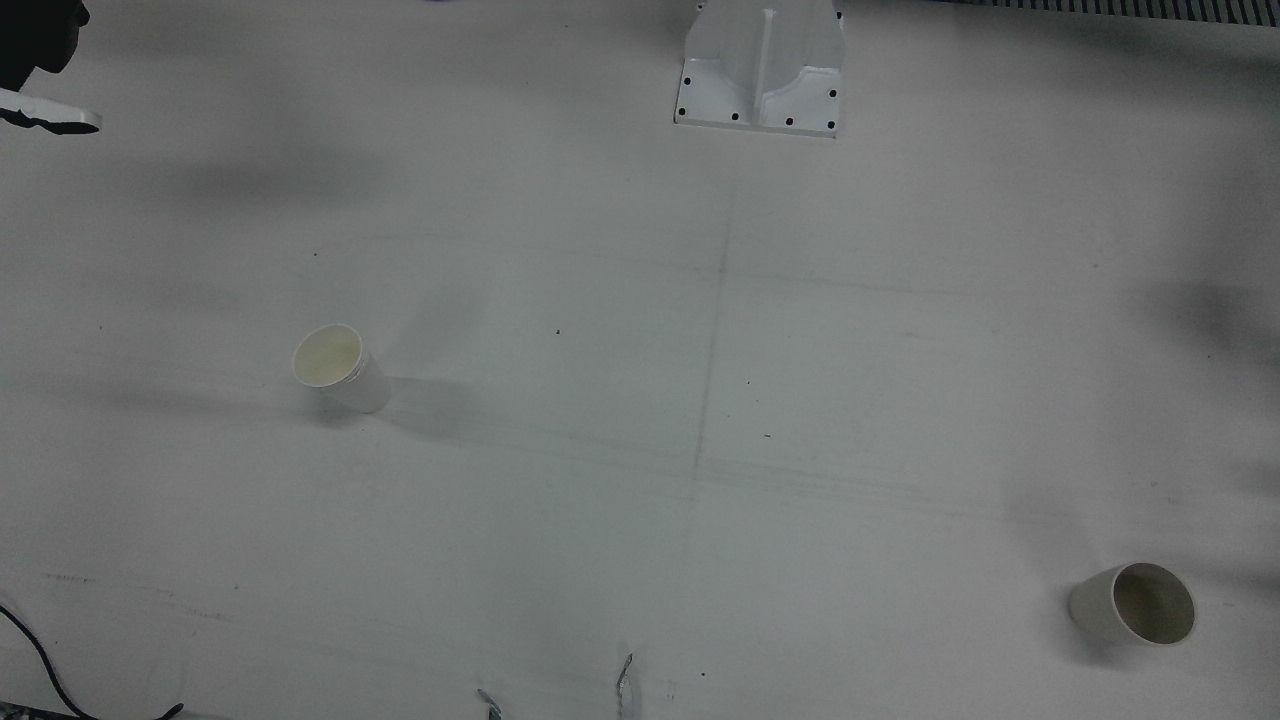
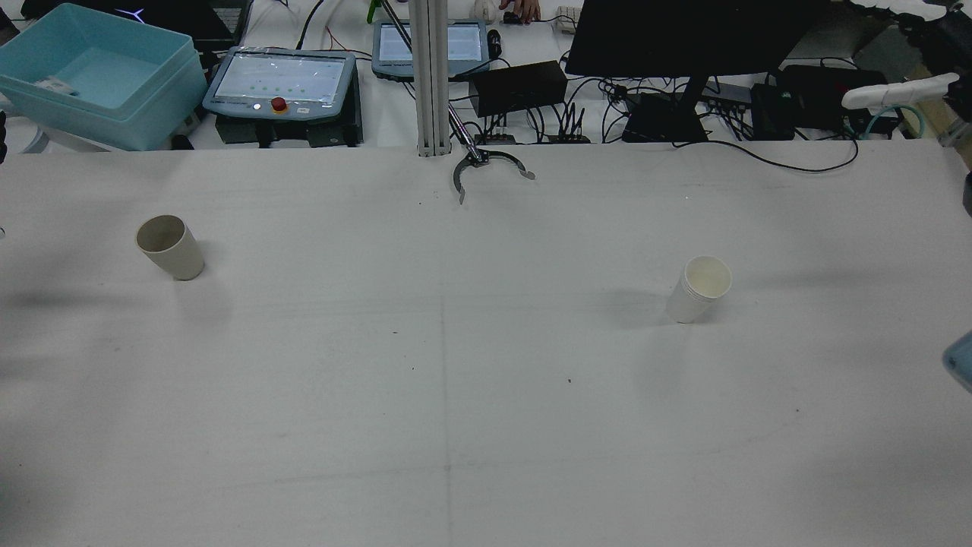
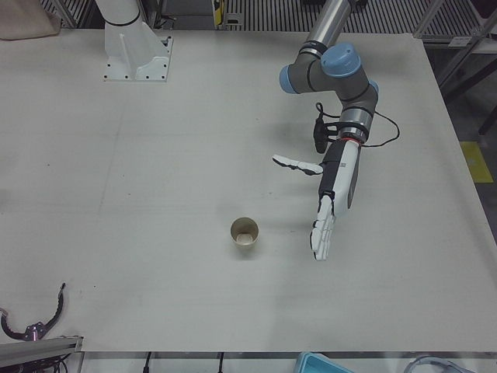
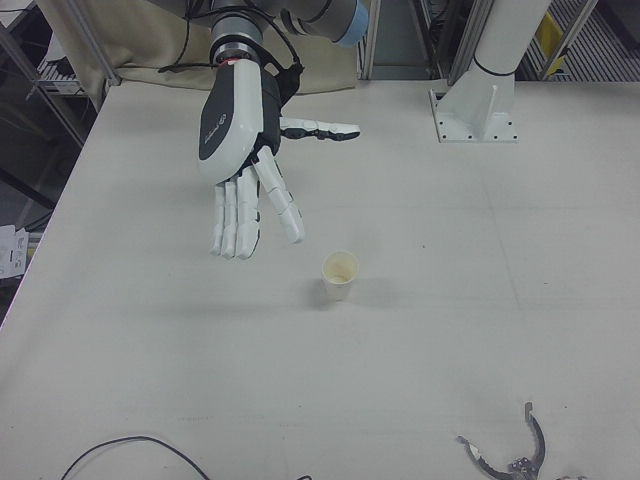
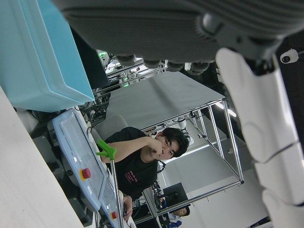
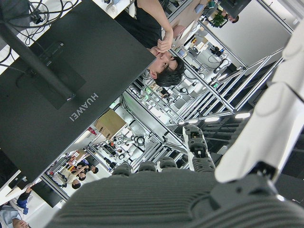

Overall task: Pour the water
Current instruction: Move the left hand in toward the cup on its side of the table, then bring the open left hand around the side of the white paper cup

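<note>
Presumably both paper cups are light, thin-walled and crushable: white cup (image 2: pixel 699 289) stands before the right robot hand (image 4: pixel 240 150), beige cup (image 2: pixel 170 247) before the left robot hand (image 3: pixel 334 194); both spread, empty — grip mid-wall, gently.

The bench (image 2: pixel 456 395) is covered in a matt white sheet, faintly scuffed and creased. Both cups look like paper: the white cup (image 2: pixel 699 289) smooth and pale, the beige cup (image 2: pixel 170 247) duller. Each robot hand, left (image 3: pixel 332 203) and right (image 4: pixel 243 160), is glossy white plastic with dark joints.
</note>
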You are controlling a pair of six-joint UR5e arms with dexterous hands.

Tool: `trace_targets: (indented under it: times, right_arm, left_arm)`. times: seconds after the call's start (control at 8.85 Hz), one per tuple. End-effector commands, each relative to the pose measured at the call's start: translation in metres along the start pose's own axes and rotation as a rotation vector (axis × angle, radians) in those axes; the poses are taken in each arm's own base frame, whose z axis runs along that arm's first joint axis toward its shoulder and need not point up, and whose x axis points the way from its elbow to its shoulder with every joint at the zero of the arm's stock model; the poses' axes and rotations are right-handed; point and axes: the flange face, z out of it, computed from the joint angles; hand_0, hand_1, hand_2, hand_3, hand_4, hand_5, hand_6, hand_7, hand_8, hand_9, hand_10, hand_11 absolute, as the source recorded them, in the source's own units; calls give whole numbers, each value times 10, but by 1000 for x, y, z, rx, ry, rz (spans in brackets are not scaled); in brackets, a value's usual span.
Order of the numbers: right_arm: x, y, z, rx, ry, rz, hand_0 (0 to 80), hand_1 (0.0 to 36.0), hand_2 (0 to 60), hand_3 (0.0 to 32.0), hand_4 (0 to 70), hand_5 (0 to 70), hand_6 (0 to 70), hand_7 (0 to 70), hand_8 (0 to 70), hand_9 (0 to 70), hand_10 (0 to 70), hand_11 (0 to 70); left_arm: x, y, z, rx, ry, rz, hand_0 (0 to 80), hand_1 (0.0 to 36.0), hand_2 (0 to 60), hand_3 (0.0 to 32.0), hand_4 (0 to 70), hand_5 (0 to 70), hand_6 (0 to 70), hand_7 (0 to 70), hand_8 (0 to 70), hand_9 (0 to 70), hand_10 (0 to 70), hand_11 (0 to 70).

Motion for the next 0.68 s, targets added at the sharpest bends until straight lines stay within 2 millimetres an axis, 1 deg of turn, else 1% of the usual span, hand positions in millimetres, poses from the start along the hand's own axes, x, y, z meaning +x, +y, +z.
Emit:
trace_targets:
  times: [0.0, 0.11, 0.23, 0.34, 0.57]
  right_arm:
    - [0, 1, 0, -2, 0, -6, 418, 76, 41, 0, 66, 23, 37, 27, 6, 5, 0, 0]
    - [2, 0, 0, -1, 3, -5, 420, 77, 40, 0, 66, 18, 33, 18, 2, 1, 0, 0]
    - [2, 0, 0, -1, 3, -6, 421, 77, 36, 0, 63, 12, 27, 7, 0, 0, 0, 0]
    - [2, 1, 0, -3, 4, -6, 417, 76, 36, 0, 62, 12, 27, 7, 0, 0, 0, 0]
    - [3, 2, -1, -5, 8, -6, 416, 73, 34, 0, 65, 18, 32, 22, 3, 1, 0, 0]
  left_arm:
    - [-63, -11, -15, -18, -86, 3, 517, 151, 0, 14, 43, 0, 0, 2, 0, 3, 4, 26]
    - [-69, -14, -12, -20, -92, 6, 529, 164, 0, 8, 43, 0, 0, 0, 0, 2, 6, 30]
    - [-83, -19, -2, -18, -110, 15, 532, 170, 0, 6, 38, 0, 0, 0, 0, 4, 7, 32]
    - [-95, -30, 8, -11, -114, 11, 533, 175, 0, 6, 41, 0, 0, 6, 0, 6, 9, 36]
    - [-101, -39, 10, -13, -111, 20, 522, 165, 0, 8, 40, 0, 0, 14, 0, 6, 8, 32]
